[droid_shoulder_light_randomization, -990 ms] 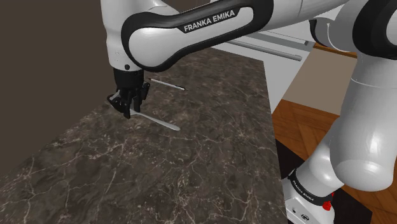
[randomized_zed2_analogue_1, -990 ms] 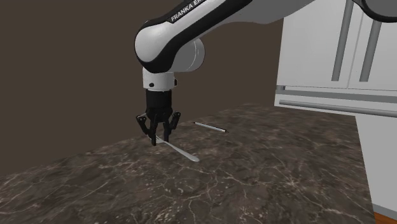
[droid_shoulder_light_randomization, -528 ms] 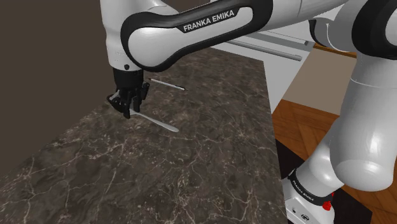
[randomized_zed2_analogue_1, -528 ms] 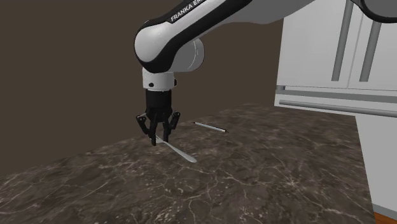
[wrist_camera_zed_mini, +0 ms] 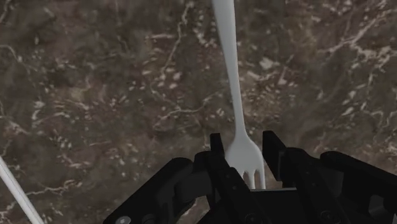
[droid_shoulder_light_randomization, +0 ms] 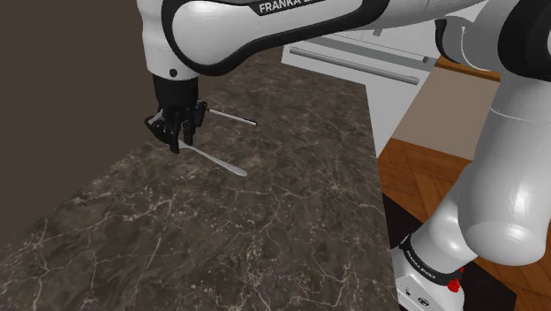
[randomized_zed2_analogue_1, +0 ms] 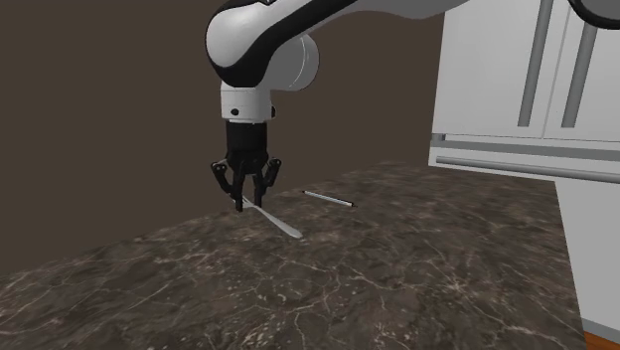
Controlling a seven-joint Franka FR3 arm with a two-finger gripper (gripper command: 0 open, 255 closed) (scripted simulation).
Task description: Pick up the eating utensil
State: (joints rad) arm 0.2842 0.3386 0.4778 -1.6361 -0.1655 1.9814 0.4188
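A pale grey fork [droid_shoulder_light_randomization: 218, 162] [randomized_zed2_analogue_1: 279, 223] slants down and away from my gripper [droid_shoulder_light_randomization: 180, 141] [randomized_zed2_analogue_1: 246, 200], which is shut on its tined end. In the wrist view the tines sit clasped between the two black fingers of the gripper [wrist_camera_zed_mini: 245, 146], and the fork's handle [wrist_camera_zed_mini: 229, 70] runs out ahead over the dark marbled countertop [wrist_camera_zed_mini: 95, 95]. The handle's far tip hangs just above the counter [droid_shoulder_light_randomization: 221, 238]. Whether it still touches the stone I cannot tell.
A thin grey rod with a dark tip [droid_shoulder_light_randomization: 232, 117] [randomized_zed2_analogue_1: 328, 198] lies on the counter just beyond the fork. White cabinets [randomized_zed2_analogue_1: 517, 89] stand at the counter's end. The counter's edge drops to a wooden floor [droid_shoulder_light_randomization: 433, 172] beside the robot's stand [droid_shoulder_light_randomization: 424, 274].
The gripper has risen, still shut on the fork. The fork has come up with it, and its handle tip has lifted off the counter's surface.
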